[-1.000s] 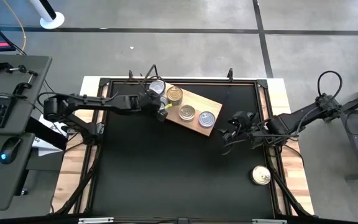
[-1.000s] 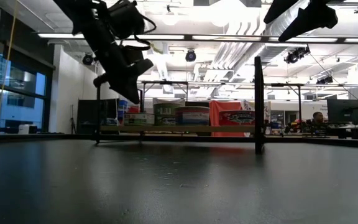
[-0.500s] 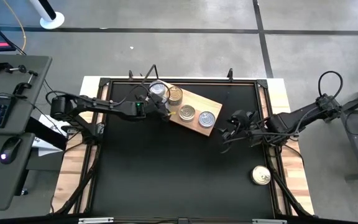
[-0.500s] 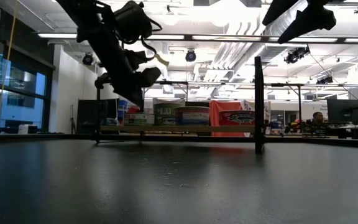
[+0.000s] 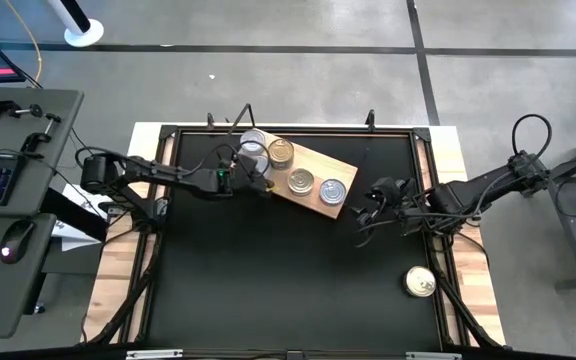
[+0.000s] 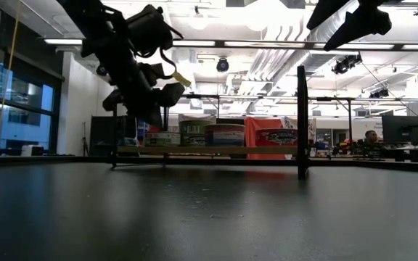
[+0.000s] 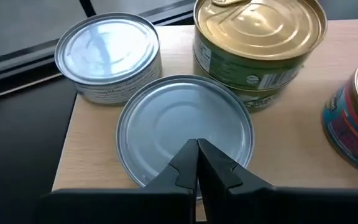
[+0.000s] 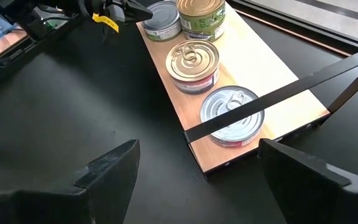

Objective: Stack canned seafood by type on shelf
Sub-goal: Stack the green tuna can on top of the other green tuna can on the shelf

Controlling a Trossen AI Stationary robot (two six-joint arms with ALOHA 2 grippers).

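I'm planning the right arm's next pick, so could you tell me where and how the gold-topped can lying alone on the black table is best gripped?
Grip the lone gold-topped can across its round side wall, coming straight down from above with fingers spread wider than the lid. It sits flat and upright with nothing beside it, so probably any approach angle works. The right gripper is open.

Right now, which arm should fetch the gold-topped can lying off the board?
Right. The right gripper hangs open on that side, nearest the gold-topped can. The left gripper is shut, over the silver can at the board's far end.
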